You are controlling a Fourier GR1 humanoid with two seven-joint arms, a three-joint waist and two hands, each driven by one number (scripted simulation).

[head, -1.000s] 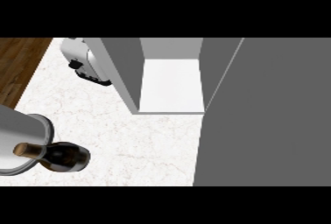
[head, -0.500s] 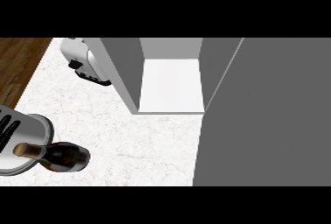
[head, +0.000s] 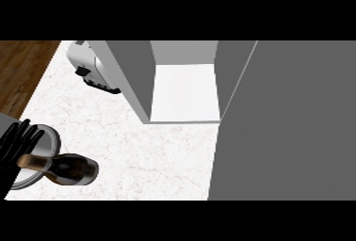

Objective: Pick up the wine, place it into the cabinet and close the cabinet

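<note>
resting at the lower left edge, left hand (head: 20, 141), fingers spread, sits just beside the wine (head: 64, 167), gripping nothing.

A white marbled counter (head: 139, 141) is seen from above. An open grey cabinet (head: 184, 80) is set on it. Left of the cabinet, a toaster-like appliance (head: 94, 66) is placed. Well below and left of the cabinet, a dark wine bottle (head: 66, 168) is stood beside a grey round plate (head: 45, 146).
</note>
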